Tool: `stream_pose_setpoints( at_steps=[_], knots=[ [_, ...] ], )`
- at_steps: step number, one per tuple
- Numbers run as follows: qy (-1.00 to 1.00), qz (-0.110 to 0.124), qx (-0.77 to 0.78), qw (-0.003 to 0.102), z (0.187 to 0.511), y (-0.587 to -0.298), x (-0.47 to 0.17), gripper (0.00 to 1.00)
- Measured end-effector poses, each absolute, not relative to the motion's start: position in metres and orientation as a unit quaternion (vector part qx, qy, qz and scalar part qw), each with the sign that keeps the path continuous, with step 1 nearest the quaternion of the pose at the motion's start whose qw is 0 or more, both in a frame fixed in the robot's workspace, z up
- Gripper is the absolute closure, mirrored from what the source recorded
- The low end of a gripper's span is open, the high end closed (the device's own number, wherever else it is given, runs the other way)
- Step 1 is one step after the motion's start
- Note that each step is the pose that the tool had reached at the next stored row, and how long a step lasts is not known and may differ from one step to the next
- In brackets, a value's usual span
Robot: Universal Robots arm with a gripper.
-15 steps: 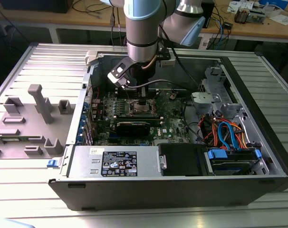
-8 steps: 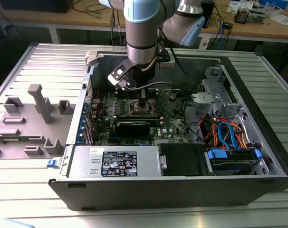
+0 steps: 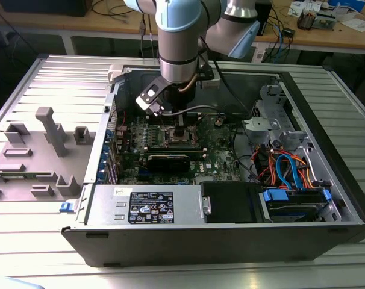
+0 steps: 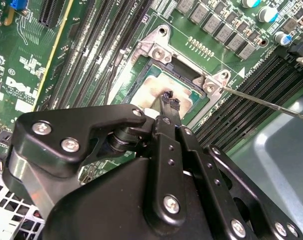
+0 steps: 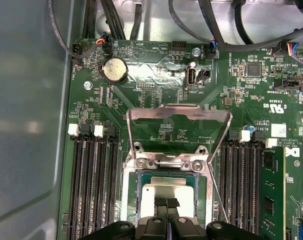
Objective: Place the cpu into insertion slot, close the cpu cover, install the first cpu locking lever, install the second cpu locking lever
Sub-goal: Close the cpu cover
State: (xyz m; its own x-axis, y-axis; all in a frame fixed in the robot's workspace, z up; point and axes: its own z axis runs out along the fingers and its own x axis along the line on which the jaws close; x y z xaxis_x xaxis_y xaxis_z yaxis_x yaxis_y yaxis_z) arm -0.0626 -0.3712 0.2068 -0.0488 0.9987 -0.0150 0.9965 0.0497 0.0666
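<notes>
Item: cpu, flat, silvery-topped, lying square inside the insertion slot on the green motherboard. Its edges run parallel to the slot's rim, so it reads as placed rather than carried. Position relative to the jaws: directly beneath them, at the tips. Jaws: together, the black fingertips side by side with no gap, gripping nothing. They stand on or just over the near part of the cpu's top; whether they touch it cannot be settled. The second wrist view gives the same reading, with the fingertips over the pale cpu. Item: cpu cover, thin silvery frame with a square window, standing open straight ahead of the jaws, beyond the cpu. Its hinge edge runs across the jaws' line of reach at the slot's far side, and its free edge is farthest from the tips. Judged not yet closed. Item: locking lever, thin metal rod reaching out from a slot corner to one side of the jaws, over the memory slots. Judged unfastened. Memory slots flank the jaws on both sides. Setting: arm reaches down into an open computer case on a slatted tabletop. Stage, as judged: cpu placed, cover and levers outstanding.
</notes>
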Motion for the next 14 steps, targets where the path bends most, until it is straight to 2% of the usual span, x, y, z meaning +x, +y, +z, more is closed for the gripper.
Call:
stream_pose_setpoints(
  at_steps=[11,14],
  knots=[
    [0.724,0.020,0.689,0.028,0.206,-0.371,-0.062,0.89],
    [0.724,0.019,0.689,0.028,0.220,-0.371,-0.062,0.89]
  ],
)
